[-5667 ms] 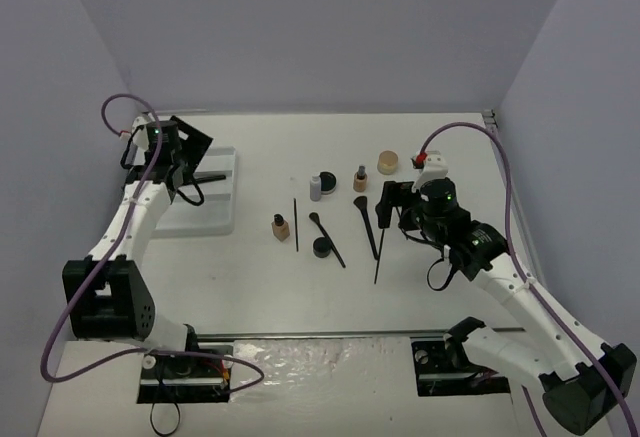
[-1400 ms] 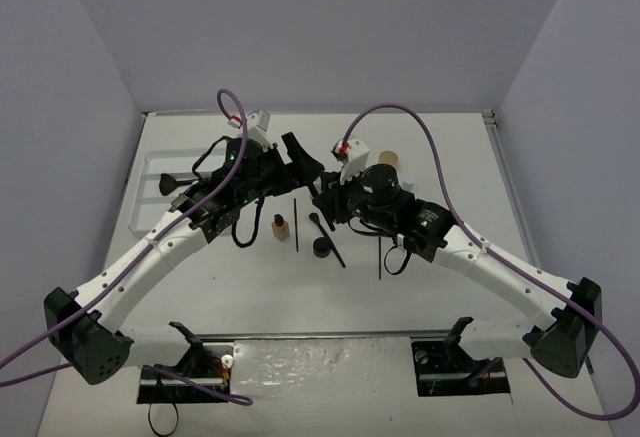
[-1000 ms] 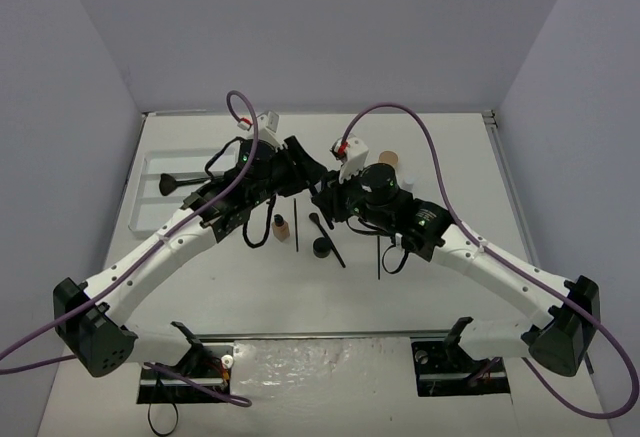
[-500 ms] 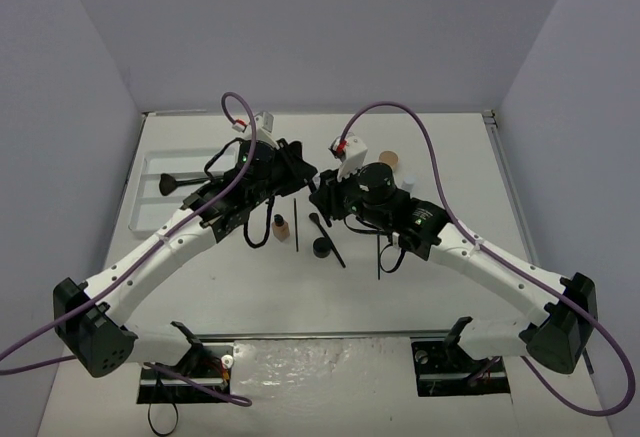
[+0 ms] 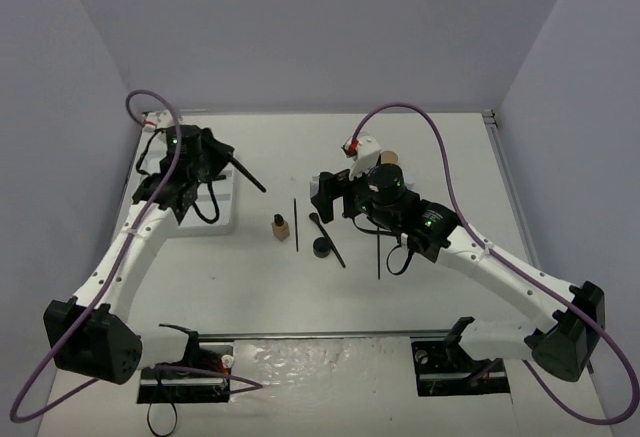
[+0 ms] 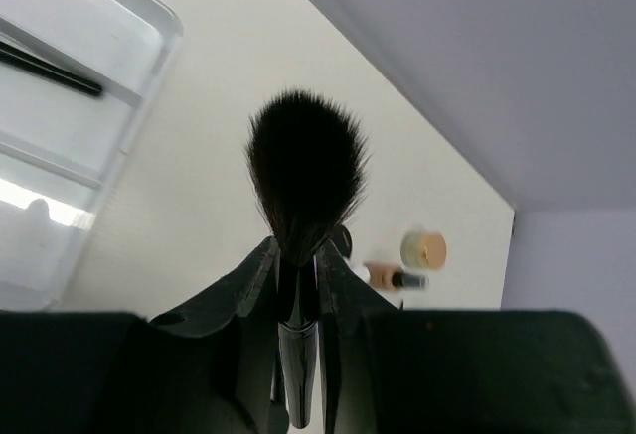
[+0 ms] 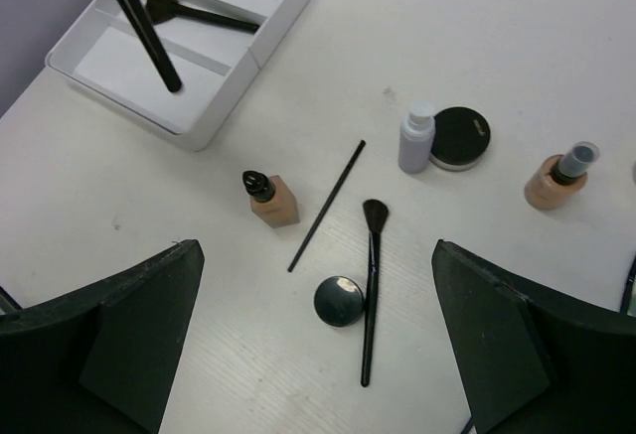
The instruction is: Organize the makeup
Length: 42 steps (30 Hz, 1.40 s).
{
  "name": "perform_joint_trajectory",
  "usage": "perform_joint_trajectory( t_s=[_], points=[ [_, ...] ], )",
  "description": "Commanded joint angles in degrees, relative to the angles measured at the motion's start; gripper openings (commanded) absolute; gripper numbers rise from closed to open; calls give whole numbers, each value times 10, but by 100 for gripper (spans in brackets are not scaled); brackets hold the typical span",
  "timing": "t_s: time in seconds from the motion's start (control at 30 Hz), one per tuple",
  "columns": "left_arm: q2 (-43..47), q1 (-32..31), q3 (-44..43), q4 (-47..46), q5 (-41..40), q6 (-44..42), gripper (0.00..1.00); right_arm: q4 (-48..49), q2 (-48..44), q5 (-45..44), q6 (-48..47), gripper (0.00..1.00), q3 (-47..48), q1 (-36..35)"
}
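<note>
Left jaws: pressed together on the fluffy brush, pinching its narrow black neck just under the bristles.
Held brush, place: off the bench, up by the white tray on the left. Its long handle juts out past the jaws; I cannot tell which compartment it hangs over, if any.
Held brush, handling: probably light, with a stiff handle and a soft head. The glossy neck looks slippery, so a hold on the handle rather than the bristles suits it.
Right jaws: spread wide and holding nothing, above the middle of the bench.
Below the right jaws: thin black pencil, angled brush and small black pot, the pot just beside that brush's handle.
Pencil and angled brush, handling: slim, light and lying flat, so likely fiddly to get under. Pinch across mid-shaft.
Pot, handling: low, round and smooth; grip across its width.
Bottles: beige bottle with black cap; grey bottle, upright against a black compact; beige bottle with grey cap. They are probably hard-shelled and tippy — take them around the body.
Tan compact: at the far side, partly behind the right arm.
In the tray: one black brush.
Writing: no brand or label is legible.
</note>
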<state>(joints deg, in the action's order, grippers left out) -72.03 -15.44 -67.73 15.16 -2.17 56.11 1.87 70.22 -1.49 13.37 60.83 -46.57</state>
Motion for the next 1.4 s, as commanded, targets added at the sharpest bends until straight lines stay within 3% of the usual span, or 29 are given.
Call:
perform_joint_trajectory(
  t_s=[0.0,0.23,0.53,0.8,0.9,0.97,1.03,1.37],
  points=[
    [5,93,-1,-38,4,26,5,8,-43,-25,-4,98,-15,22],
    [-91,208,18,-124,6,97,7,-7,-73,-8,-5,100,-48,65],
    [-225,240,-6,-166,-21,159,8,-17,-101,-11,-11,100,-72,96],
    [-291,253,-17,-177,-14,199,15,-40,-105,-18,-12,100,-88,101],
    [-290,253,-3,-180,-24,212,22,-43,-106,-21,-13,100,-91,101],
    [-290,254,8,-185,-25,219,36,-44,-105,-21,-13,100,-95,101],
    [-293,255,6,-182,-21,215,43,-44,-104,-18,-12,100,-98,101],
    [-247,256,23,-165,-14,219,52,-49,-89,-19,-13,98,-109,102]
  ],
)
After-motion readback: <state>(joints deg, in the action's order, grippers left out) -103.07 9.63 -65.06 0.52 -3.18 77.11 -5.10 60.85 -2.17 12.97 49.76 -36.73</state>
